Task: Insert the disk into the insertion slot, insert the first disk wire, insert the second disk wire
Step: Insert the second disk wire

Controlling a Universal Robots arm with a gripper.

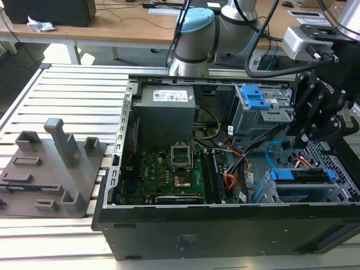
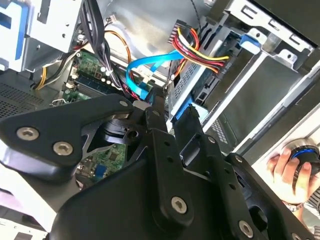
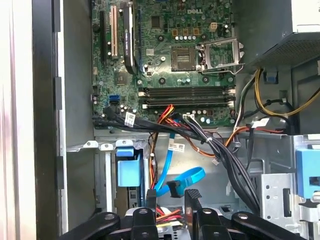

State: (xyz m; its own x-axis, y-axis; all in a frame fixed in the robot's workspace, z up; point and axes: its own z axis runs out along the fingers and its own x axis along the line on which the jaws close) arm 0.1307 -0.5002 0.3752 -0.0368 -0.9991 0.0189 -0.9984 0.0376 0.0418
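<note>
Fingers [image 3: 192, 200] parted, slim black bars, near flat glossy blue cable [image 3: 195, 175] with boxy black plug [image 3: 173, 189]

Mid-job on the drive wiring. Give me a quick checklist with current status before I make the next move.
1. Disk seated in the slot: ok.
2. Gripper open: ok.
3. Blue cable close to the gripper: ok.
4. Blue cable plugged into disk: not ok, its end appears loose.
5. Red-and-yellow wires plugged in: cannot tell.
6. Hand outside the case: ok.
</note>
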